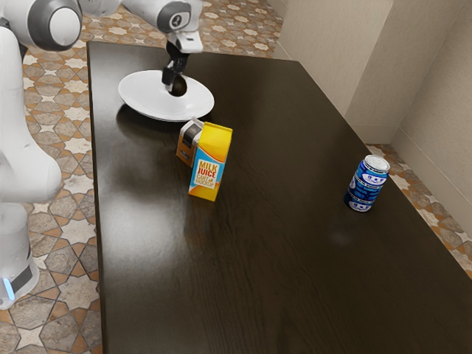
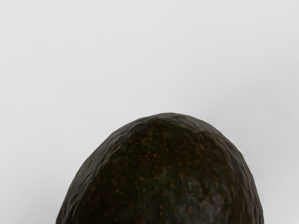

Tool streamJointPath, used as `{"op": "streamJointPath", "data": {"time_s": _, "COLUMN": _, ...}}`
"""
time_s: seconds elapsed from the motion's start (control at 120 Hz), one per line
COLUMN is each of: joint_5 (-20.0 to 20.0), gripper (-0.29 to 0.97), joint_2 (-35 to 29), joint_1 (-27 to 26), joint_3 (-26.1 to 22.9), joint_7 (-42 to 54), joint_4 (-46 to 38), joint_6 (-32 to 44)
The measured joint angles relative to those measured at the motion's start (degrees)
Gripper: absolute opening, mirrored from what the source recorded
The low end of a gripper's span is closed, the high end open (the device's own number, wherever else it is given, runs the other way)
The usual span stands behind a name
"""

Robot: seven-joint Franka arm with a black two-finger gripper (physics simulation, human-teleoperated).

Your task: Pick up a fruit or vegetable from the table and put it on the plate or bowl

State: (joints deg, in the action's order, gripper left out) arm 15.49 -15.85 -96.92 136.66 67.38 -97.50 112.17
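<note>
Exterior view, largest item first: a dark wooden surface (image 1: pixel 280 243) carries everything in the scene. The white robot arm (image 1: pixel 29 162) comes in from the exterior view's left and reaches to the far end of the surface. There lies a white plate (image 1: pixel 144 99), the goal.

Nearer the middle stands a yellow juice carton (image 1: pixel 211 164), with a smaller box (image 1: pixel 189 140) just behind it. A blue can (image 1: pixel 366 184) stands well apart, toward the exterior view's right. None of these three belongs to the job.

Smallest are the avocado (image 1: pixel 178 87) and the black claw (image 1: pixel 175 80), which is clenched on it from two sides, directly over the plate's middle.

Wrist view: the avocado's dark, pebbled skin sits just under the hand, against the plate's plain white.

Progress, as judged: pick-up and carry are done. Whether the fruit touches the plate cannot be told. Left to do: lower if needed, release, and draw the claw away.
</note>
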Motion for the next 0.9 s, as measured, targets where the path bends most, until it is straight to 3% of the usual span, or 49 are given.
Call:
{"op": "streamJointPath", "data": {"time_s": 0.283, "joint_5": 0.27, "gripper": 0.33, "joint_2": -1.51, "joint_1": -0.01, "joint_3": 1.12, "joint_7": -0.21, "joint_4": -2.48, "joint_6": 7.46}}
{"op": "streamJointPath", "data": {"time_s": 0.617, "joint_5": 0.06, "gripper": 0.61, "joint_2": -0.31, "joint_1": -0.53, "joint_3": 1.03, "joint_7": 0.08, "joint_4": -2.43, "joint_6": 5.68}}
{"op": "streamJointPath", "data": {"time_s": 0.742, "joint_5": -0.35, "gripper": 0.64, "joint_2": 6.74, "joint_1": -0.45, "joint_3": -6.12, "joint_7": 0.14, "joint_4": 5.03, "joint_6": -3.58}}
{"op": "streamJointPath", "data": {"time_s": 0.817, "joint_5": -0.96, "gripper": 0.65, "joint_2": 9.50, "joint_1": -0.54, "joint_3": -12.35, "joint_7": 0.18, "joint_4": 13.41, "joint_6": -14.69}}
{"op": "streamJointPath", "data": {"time_s": 0.9, "joint_5": -4.75, "gripper": 0.65, "joint_2": 10.58, "joint_1": -1.81, "joint_3": -16.37, "joint_7": 0.16, "joint_4": 18.22, "joint_6": -26.60}}
